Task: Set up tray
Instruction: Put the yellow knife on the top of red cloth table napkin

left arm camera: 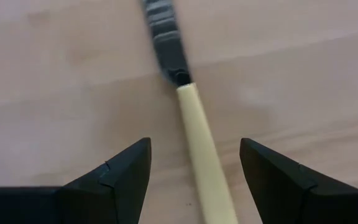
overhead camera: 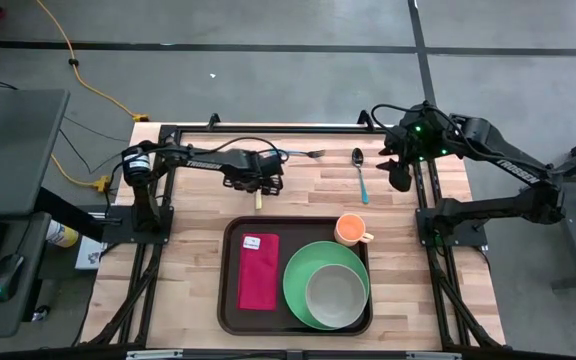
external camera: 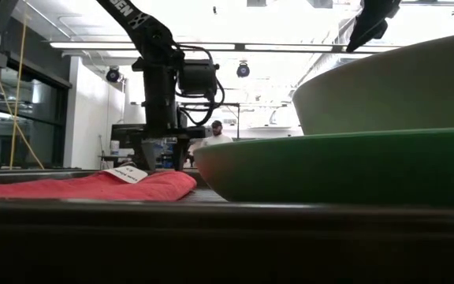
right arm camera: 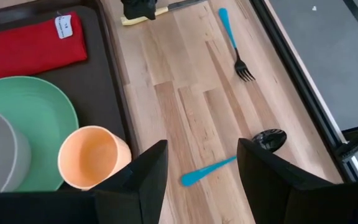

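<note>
White "TROSSEN" lettering ran along the left arm (overhead camera: pixel 203 157) and the right arm (overhead camera: pixel 516 170); the napkin's tag (right arm camera: pixel 63 26) was unreadable.

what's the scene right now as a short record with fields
tray: holds red napkin, green plate with grey bowl on it, orange cup at its far rim
knife: cream handle, on the table beyond the tray
left gripper: open, fingers either side of the knife handle
fork: blue handle, on the table
spoon: blue handle, on the table
right gripper: open, above the spoon
</note>
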Action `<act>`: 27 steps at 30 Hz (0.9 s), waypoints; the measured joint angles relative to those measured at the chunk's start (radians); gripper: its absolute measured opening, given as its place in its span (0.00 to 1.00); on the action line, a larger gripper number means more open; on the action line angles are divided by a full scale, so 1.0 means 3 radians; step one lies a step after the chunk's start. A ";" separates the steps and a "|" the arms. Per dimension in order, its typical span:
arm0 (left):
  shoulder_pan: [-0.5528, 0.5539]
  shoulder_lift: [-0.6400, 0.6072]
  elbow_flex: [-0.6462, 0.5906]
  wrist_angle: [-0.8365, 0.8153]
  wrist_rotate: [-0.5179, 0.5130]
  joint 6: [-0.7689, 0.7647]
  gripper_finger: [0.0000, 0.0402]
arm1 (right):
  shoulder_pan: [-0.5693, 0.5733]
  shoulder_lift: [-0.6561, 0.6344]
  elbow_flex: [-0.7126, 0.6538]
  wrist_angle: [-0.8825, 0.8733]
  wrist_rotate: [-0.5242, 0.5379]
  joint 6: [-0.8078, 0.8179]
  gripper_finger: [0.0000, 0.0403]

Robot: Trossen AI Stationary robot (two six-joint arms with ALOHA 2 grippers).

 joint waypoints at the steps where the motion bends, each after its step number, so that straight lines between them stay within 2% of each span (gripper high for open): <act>1: 0.0000 0.0000 -0.0014 -0.0001 0.0011 -0.0012 0.69 | 0.0000 0.0000 0.0000 0.0000 -0.0012 -0.0004 0.42; 12: 0.0000 0.0030 -0.0031 0.0231 0.0042 -0.0075 0.69 | 0.0000 0.0000 0.0000 0.0004 -0.0013 -0.0081 0.42; 20: -0.0001 0.0201 -0.0007 0.0236 0.0139 -0.0069 0.69 | 0.0000 0.0000 0.0000 0.0008 -0.0026 -0.0106 0.42; 27: -0.0002 0.0211 -0.0010 0.0230 0.0076 -0.0030 0.67 | 0.0000 -0.0001 0.0000 0.0008 -0.0048 -0.0106 0.42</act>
